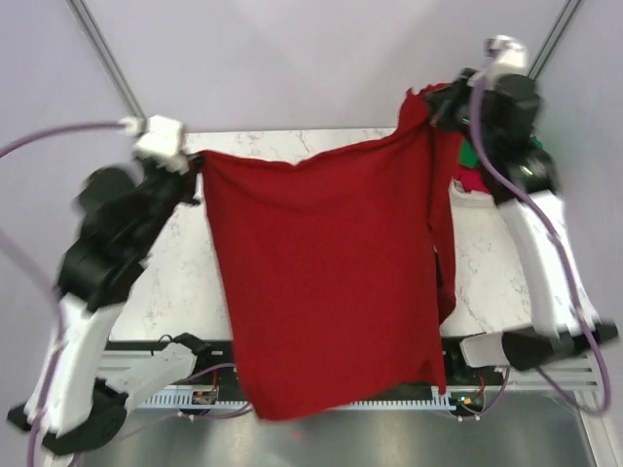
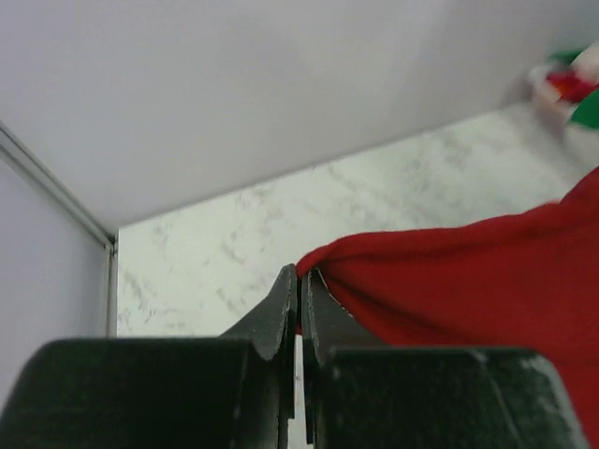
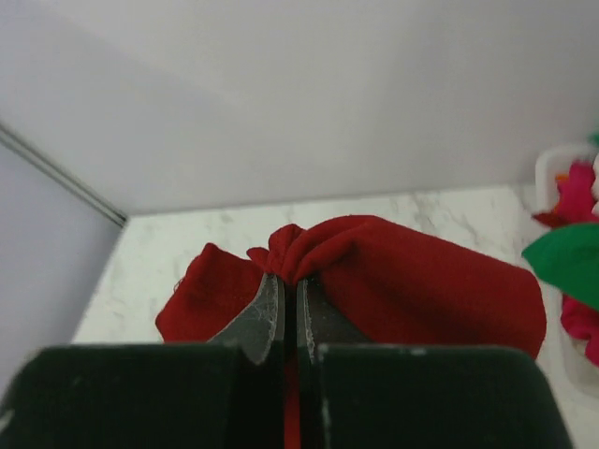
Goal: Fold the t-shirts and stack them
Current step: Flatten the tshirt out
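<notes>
A dark red t-shirt [image 1: 326, 282] hangs stretched in the air between both grippers and covers the middle of the table. My left gripper [image 1: 195, 163] is shut on its upper left corner; the left wrist view shows the cloth [image 2: 468, 281] pinched at my fingertips [image 2: 301, 281]. My right gripper [image 1: 435, 105] is shut on the upper right corner, with bunched cloth [image 3: 374, 271] over the tips [image 3: 290, 281]. The shirt's lower hem hangs past the table's near edge. Green and lighter red shirts [image 1: 472, 167] lie at the far right, mostly hidden.
A white basket [image 3: 562, 253] at the right holds the green [image 3: 566, 262] and pinkish-red cloth. The marble table [image 1: 185, 282] shows at the left and right [image 1: 487, 263] of the hanging shirt. Grey walls stand behind the table.
</notes>
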